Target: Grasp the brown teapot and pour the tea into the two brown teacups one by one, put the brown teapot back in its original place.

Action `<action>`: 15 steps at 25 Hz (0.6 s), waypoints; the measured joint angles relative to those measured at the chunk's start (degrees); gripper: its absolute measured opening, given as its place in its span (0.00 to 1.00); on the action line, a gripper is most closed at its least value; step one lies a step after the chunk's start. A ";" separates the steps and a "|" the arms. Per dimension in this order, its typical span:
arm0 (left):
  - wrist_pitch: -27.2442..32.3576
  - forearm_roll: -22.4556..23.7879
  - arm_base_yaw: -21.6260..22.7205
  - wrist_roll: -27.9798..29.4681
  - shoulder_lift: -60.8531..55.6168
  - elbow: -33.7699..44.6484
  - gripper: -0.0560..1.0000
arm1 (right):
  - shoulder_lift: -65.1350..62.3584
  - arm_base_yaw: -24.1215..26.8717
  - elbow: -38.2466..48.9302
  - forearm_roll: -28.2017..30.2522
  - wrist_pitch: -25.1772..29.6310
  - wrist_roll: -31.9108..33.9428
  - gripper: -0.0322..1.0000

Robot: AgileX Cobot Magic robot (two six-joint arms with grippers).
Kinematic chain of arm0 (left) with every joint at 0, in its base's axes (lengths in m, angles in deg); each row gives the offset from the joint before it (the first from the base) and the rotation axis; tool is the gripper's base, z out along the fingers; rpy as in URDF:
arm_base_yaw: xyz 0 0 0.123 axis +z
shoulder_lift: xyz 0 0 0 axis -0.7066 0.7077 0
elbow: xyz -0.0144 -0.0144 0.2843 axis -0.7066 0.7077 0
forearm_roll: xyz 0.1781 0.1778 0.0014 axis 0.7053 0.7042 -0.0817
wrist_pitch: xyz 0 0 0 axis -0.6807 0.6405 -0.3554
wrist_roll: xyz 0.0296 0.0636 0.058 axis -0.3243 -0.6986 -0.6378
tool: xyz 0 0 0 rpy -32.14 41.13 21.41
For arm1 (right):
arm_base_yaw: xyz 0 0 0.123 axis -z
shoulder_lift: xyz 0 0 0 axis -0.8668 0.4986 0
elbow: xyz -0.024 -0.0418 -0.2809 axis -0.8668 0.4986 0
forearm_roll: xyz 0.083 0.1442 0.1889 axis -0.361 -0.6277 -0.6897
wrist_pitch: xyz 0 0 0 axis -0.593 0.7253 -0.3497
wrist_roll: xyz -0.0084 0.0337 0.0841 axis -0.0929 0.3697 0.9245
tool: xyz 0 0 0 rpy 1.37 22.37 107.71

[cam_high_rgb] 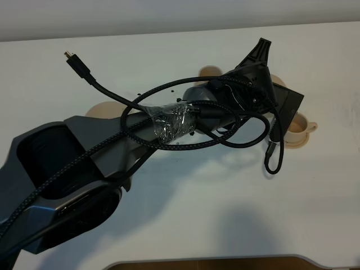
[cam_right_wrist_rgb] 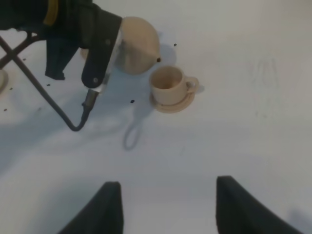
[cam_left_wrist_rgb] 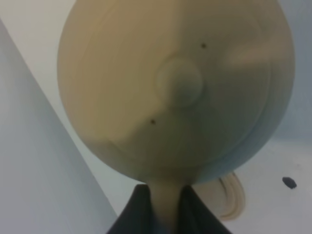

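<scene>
L tool (cam_left_wrist_rgb: 165,210) clamped on lidded brown teapot (cam_left_wrist_rgb: 146,97) handle near teacup (cam_right_wrist_rgb: 168,84), contents unclear; R tool (cam_right_wrist_rgb: 168,195) wide, empty.

Overhead downward; left wrist close against brown teapot (cam_left_wrist_rgb: 175,87), right wrist farther.

Robot lab bench, not a home or a kitchen.

Signs:
- A bare white tabletop (cam_high_rgb: 225,214), matte and dotted with a few small dark specks. It meets a plain pale wall (cam_high_rgb: 169,14) at the far edge.
- 1 grey robot arm (cam_high_rgb: 90,130) stretches over the table. Its braided black cables (cam_high_rgb: 185,146) are lashed on with a wrap of clear tape (cam_high_rgb: 169,125).
- 1 loose plug (cam_high_rgb: 70,55) sticks up, connected to nothing.
- Household items in sight are plain beige tea ware: a brown teapot (cam_left_wrist_rgb: 175,87) and a teacup (cam_right_wrist_rgb: 168,84) on its saucer (cam_right_wrist_rgb: 170,105).
- The light is flat and even, and the shadows on the white surface are soft.
</scene>
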 joint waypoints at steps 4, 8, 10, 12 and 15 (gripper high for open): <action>-0.30 1.69 -0.53 0.00 0.44 0.00 0.18 | 0.00 0.00 0.00 0.00 0.00 0.00 0.46; -0.76 4.86 -1.28 0.16 0.44 0.00 0.18 | 0.00 0.00 0.00 0.00 0.00 0.00 0.46; -0.85 6.46 -1.57 0.43 0.45 0.00 0.18 | 0.00 0.00 0.00 0.00 0.00 0.00 0.46; -0.90 8.05 -1.82 0.48 0.45 0.00 0.18 | 0.00 0.00 0.00 0.00 0.00 0.00 0.46; -0.55 9.22 -2.07 0.48 0.45 0.00 0.18 | 0.00 0.00 0.00 0.00 0.00 0.00 0.46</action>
